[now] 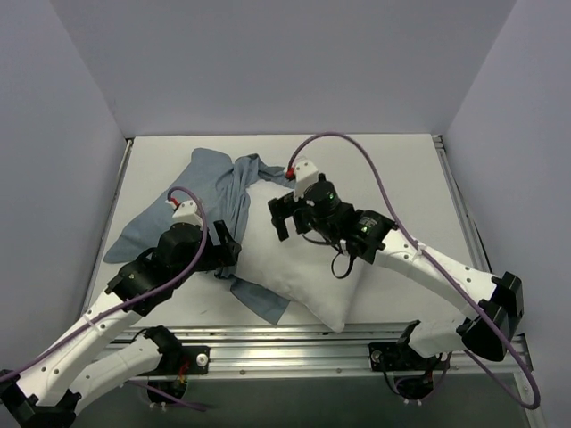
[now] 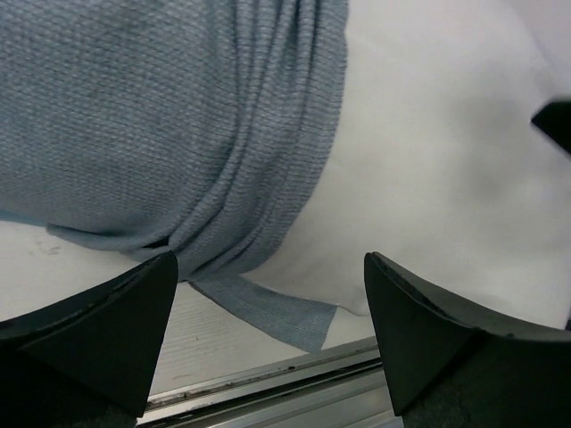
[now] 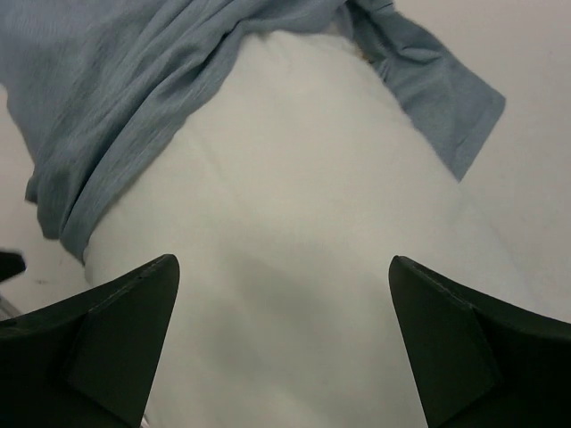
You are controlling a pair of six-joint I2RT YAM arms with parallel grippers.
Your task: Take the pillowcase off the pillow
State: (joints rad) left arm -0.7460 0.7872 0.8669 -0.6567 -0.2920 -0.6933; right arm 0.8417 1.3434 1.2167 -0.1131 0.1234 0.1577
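Note:
The white pillow [image 1: 308, 272] lies slantwise across the table, most of it bare. The slate-blue pillowcase [image 1: 210, 192] is bunched over its far left end and spreads out to the left, with one flap [image 1: 263, 303] under the pillow's near side. My left gripper [image 1: 227, 245] stands open beside the gathered folds at the pillow's left edge. In the left wrist view the left gripper [image 2: 270, 259] holds nothing, with pillowcase [image 2: 161, 116] and pillow [image 2: 446, 178] ahead of it. My right gripper [image 1: 284, 217] is open over the pillow's top. The right gripper [image 3: 284, 260] shows only bare pillow [image 3: 285, 205] between its fingers, pillowcase [image 3: 116, 98] beyond.
The white table [image 1: 393, 178] is walled in at the back and both sides. An aluminium rail [image 1: 294, 343] runs along the near edge, close to the pillow's near corner; the rail [image 2: 268, 383] also shows below the left jaws. A purple cable [image 1: 357, 147] arcs over the right arm.

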